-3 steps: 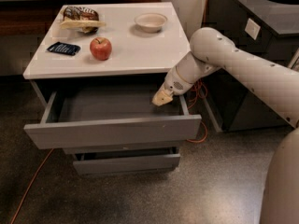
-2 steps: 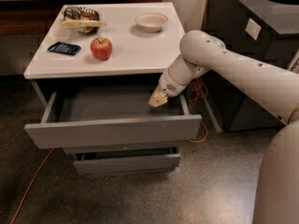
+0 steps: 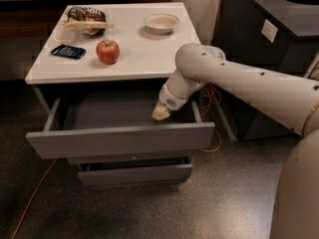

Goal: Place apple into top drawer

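The red apple [image 3: 107, 51] with a yellowish patch stands upright on the white cabinet top [image 3: 134, 59], left of the middle. The top drawer [image 3: 119, 139] is pulled open below it, and its dark grey inside holds nothing. My gripper [image 3: 160, 113] hangs over the right part of the open drawer, just below the cabinet top's front edge and well to the right of and below the apple. It holds nothing that I can see.
A white bowl [image 3: 161, 23], a snack bag [image 3: 87, 20] and a small dark blue packet [image 3: 68, 51] lie on the cabinet top. One narrower grey drawer sits below. A dark cabinet [image 3: 271, 39] stands at the right. An orange cable [image 3: 30, 198] runs over the floor.
My arm has swung left, and the gripper has moved left over the open drawer. The apple and the drawer have not moved.
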Tool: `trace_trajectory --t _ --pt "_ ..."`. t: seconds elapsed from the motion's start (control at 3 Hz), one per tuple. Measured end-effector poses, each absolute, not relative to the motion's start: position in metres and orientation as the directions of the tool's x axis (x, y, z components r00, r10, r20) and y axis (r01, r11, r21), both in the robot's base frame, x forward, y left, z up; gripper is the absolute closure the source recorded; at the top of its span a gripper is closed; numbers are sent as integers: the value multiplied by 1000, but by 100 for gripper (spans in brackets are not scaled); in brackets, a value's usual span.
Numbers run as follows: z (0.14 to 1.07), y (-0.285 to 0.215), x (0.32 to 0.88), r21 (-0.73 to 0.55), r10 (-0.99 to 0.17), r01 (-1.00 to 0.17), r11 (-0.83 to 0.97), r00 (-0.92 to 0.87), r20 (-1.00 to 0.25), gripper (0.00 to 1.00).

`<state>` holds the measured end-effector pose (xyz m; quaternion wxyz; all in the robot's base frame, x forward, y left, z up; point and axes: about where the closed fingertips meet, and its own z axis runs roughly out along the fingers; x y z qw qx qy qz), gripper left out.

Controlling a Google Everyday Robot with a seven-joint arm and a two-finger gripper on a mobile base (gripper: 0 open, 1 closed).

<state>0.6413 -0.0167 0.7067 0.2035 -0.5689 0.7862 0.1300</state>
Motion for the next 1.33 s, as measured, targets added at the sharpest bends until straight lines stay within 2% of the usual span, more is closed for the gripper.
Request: trace_trajectory --t 1.33 --pt "688 19 595 23 -865 -974 225 -210 -456 100"
